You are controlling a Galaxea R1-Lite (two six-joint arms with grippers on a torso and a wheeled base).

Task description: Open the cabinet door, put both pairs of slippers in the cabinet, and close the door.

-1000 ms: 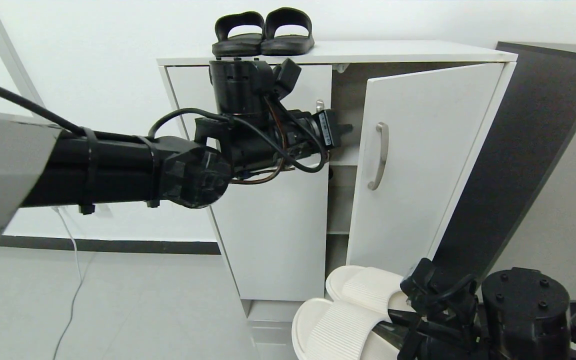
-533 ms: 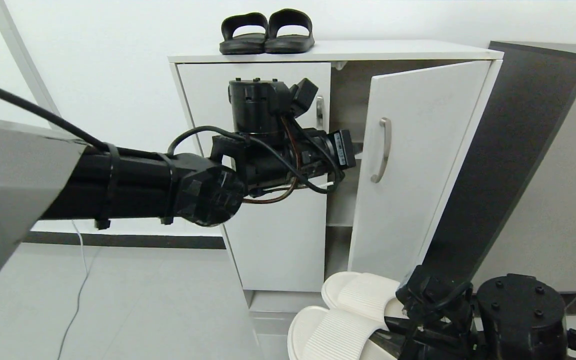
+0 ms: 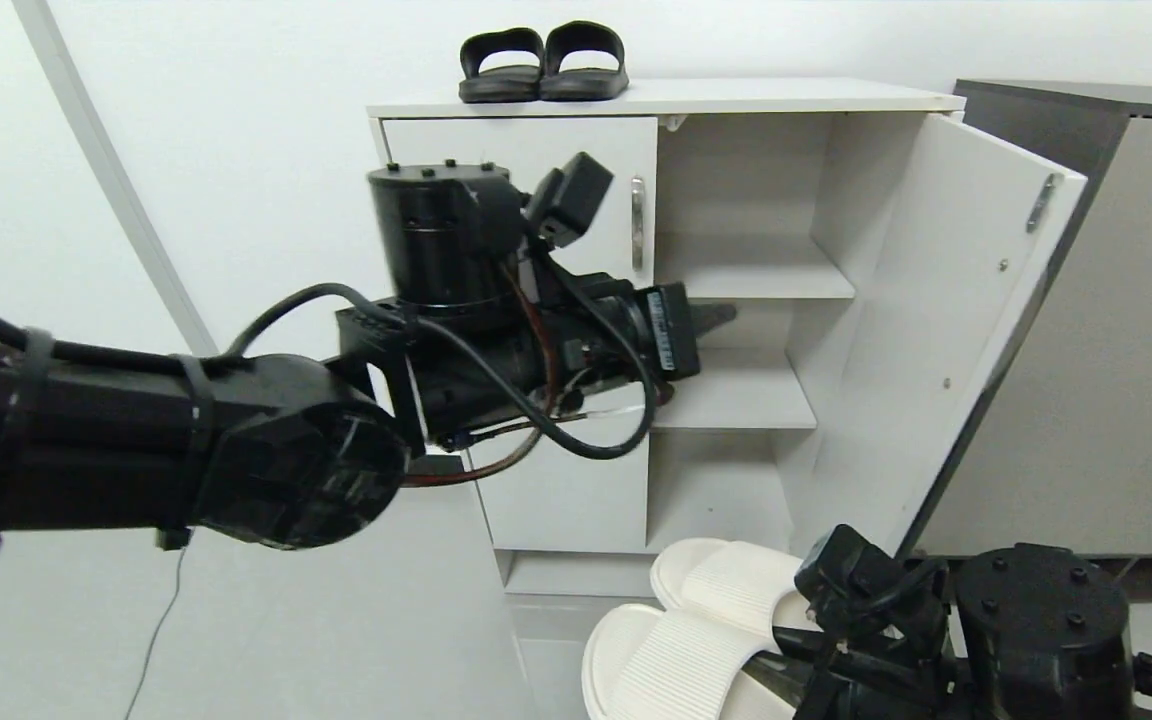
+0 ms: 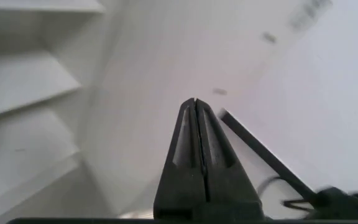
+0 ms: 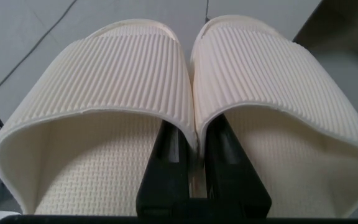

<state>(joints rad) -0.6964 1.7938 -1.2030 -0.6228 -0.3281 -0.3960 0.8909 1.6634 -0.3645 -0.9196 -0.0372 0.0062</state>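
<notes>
I've got the white cabinet's right-hand door (image 3: 946, 330) swung from partly open to wide open within the last 1 second. Its inner face with the metal catch plate (image 3: 1041, 202) now faces me, and 2 white shelves (image 3: 736, 395) inside are exposed. My left gripper (image 3: 726, 314) has left the gap at the door's edge and now sits before the shelves, apart from the door. The head camera shifted too.

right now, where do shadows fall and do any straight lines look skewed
head view: the cabinet uprights slant inward toward the floor, and its top compartment is shaded. left wrist view: the shut left pincer is a dark shape against the pale open door. right wrist view: even light, shadow only under the straps of the white slippers.
</notes>
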